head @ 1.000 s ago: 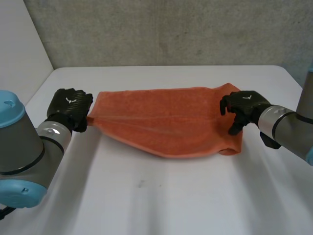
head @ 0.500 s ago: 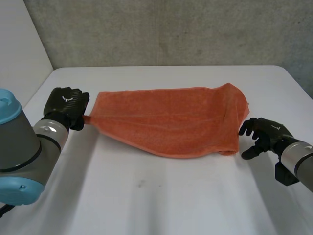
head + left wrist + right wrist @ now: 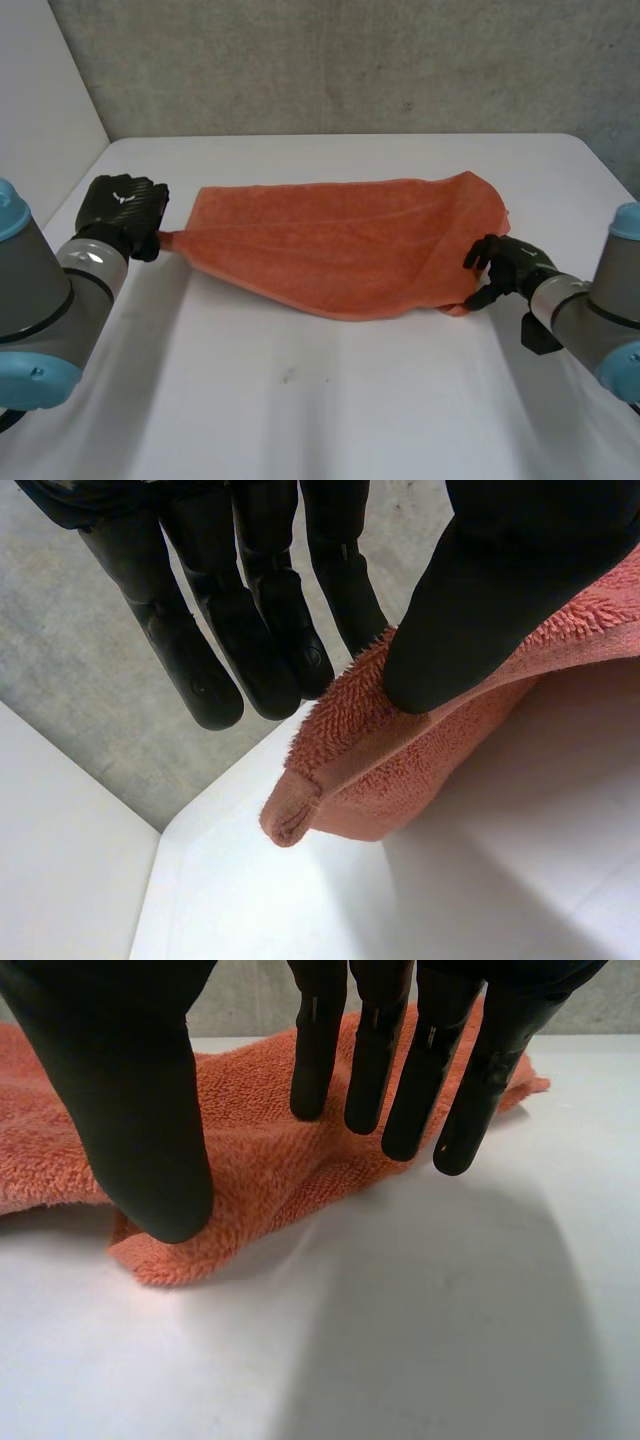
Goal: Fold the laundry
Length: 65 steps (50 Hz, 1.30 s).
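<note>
Hard to tell whether the thumb of the right hand (image 3: 505, 266) touches the cloth. In the head view, hides part of the near right corner of the orange towel (image 3: 340, 240). Is down at that corner with fingers straight and spread, pinching nothing. At the near left corner, pinched between thumb and fingers of the left hand (image 3: 122, 208) and pulled to a point. Lies across the middle of the white table (image 3: 330, 400), long axis from hand to hand, narrow at the left, broad at the right.
</note>
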### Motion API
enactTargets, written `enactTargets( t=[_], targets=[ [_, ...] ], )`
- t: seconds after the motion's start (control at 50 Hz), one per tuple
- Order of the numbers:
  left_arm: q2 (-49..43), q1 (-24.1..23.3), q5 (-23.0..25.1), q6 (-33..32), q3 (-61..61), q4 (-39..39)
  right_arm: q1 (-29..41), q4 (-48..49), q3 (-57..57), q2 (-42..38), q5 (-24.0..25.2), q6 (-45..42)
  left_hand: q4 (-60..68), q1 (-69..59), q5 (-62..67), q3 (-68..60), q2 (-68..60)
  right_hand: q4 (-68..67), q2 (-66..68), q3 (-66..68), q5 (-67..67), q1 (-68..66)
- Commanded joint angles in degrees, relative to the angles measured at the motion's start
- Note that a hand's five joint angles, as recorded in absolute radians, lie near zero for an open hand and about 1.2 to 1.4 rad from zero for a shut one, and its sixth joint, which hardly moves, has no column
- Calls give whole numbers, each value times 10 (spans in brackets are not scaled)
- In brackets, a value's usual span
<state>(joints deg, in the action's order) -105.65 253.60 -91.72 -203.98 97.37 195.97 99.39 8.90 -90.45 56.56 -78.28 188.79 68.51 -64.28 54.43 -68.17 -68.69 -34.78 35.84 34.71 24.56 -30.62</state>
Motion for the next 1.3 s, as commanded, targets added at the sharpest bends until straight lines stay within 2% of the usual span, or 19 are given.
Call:
enactTargets(
  t=[0.02,0.16,0.2,0.26,0.36,0.42,0.48,0.58,0.62,0.7,0.76,0.84,0.98,1.08,1.14,1.2,1.22,1.24,1.3],
  targets=[
    [-1,8,0,0,-3,0,37,-3,52,-36,-14,0,115,-157,156,-118,-113,-39,28,40,41,-81],
    [-2,8,0,1,-3,0,53,-4,78,-59,-15,2,115,-157,156,-118,-113,-59,48,60,61,-101],
    [-3,8,0,1,-4,1,59,-5,84,-65,-15,1,115,-157,156,-118,-113,-158,147,158,160,-199],
    [-3,8,0,1,-5,1,66,-13,92,-69,-17,-1,115,-157,156,-118,-113,-451,441,452,453,-493],
    [-1,8,0,1,-9,-1,64,-30,114,-43,-41,-11,115,-157,156,-118,-113,-452,442,453,454,-494],
    [4,6,-2,1,-9,-2,60,-42,121,36,-40,-43,115,-157,156,-118,-113,-452,442,453,454,-494],
    [31,7,-2,1,-6,-9,58,-91,139,114,-12,-128,115,-157,156,-118,-113,-452,442,453,454,-494],
    [73,7,-2,1,-2,-41,46,-250,200,146,30,-299,115,-157,156,-118,-113,-452,442,453,454,-494],
    [92,7,-1,2,1,-66,33,-335,221,151,28,-377,115,-157,156,-118,-113,-452,442,453,454,-494],
    [107,6,0,0,7,-109,24,-445,234,150,16,-464,115,-157,156,-118,-113,-452,442,453,454,-494],
    [106,7,2,0,15,-131,26,-477,225,141,2,-498,115,-157,156,-118,-113,-452,442,453,454,-494],
    [96,8,10,0,27,-140,27,-476,204,112,-10,-525,115,-157,156,-118,-113,-452,442,453,454,-494],
    [-65,8,25,-5,-30,-138,30,-436,229,5,-29,-538,115,-157,156,-118,-113,-452,442,453,454,-494],
    [-138,4,23,-21,-206,-139,30,-352,381,-46,-85,-537,115,-157,156,-118,-113,-452,442,453,454,-494],
    [-141,3,22,-34,-299,-130,32,-281,487,-46,-102,-533,115,-157,156,-118,-113,-452,442,453,454,-494],
    [-132,0,21,-41,-402,-67,33,-212,538,-42,-99,-527,115,-157,156,-118,-113,-452,442,453,454,-494],
    [-125,-1,20,-44,-416,-43,33,-164,548,-27,-95,-525,115,-157,156,-118,-113,-452,442,453,454,-494],
    [-104,-2,17,-45,-427,9,32,-142,548,-14,-92,-524,115,-157,156,-118,-113,-452,442,453,454,-494],
    [-73,-2,15,-46,-423,77,31,-96,522,48,-72,-521,115,-157,156,-118,-113,-452,442,453,454,-494]
  ],
)
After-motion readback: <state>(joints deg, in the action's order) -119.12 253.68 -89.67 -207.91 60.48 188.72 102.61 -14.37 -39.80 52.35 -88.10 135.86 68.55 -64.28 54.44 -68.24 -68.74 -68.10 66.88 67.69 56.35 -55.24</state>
